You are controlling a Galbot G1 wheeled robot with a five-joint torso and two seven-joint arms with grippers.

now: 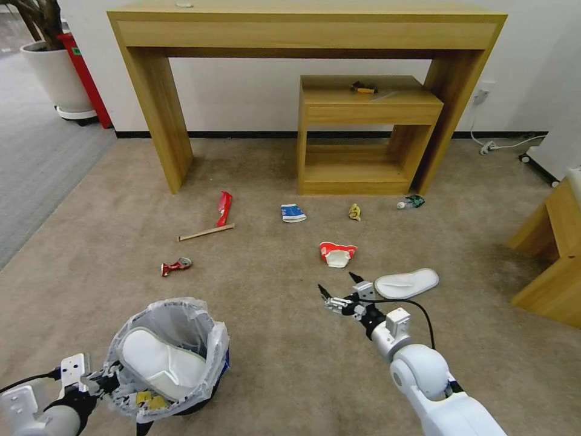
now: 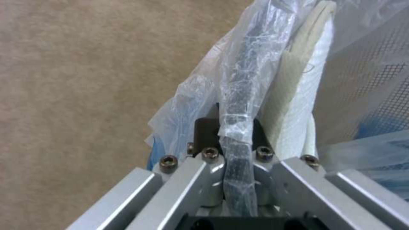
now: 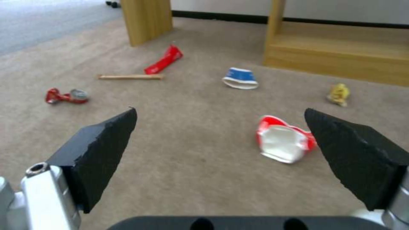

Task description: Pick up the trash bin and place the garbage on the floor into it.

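The trash bin [image 1: 181, 321], black with a crinkled clear liner, hangs at the lower left with a white slipper [image 1: 158, 363] inside. My left gripper [image 1: 112, 384] is shut on its rim [image 2: 236, 105], the slipper [image 2: 298, 95] right beside it. My right gripper [image 1: 339, 284] is open above the carpet, its fingertips [image 3: 106, 143] spread wide. Just ahead lies the red-white cup [image 1: 337, 253] [image 3: 283, 140], and to its right a second white slipper [image 1: 406, 283]. Farther off lie a crushed can [image 1: 176, 266], wooden stick [image 1: 206, 232], red wrapper [image 1: 224, 208], blue-white carton [image 1: 293, 213], yellow wrapper [image 1: 354, 211] and green bottle [image 1: 411, 201].
A tall wooden desk [image 1: 302, 30] stands against the wall with a low side table [image 1: 363, 127] under it, a yellow-black item [image 1: 364, 88] on top. Wooden furniture [image 1: 551, 260] stands at the right, a plant pot [image 1: 57, 75] at the far left.
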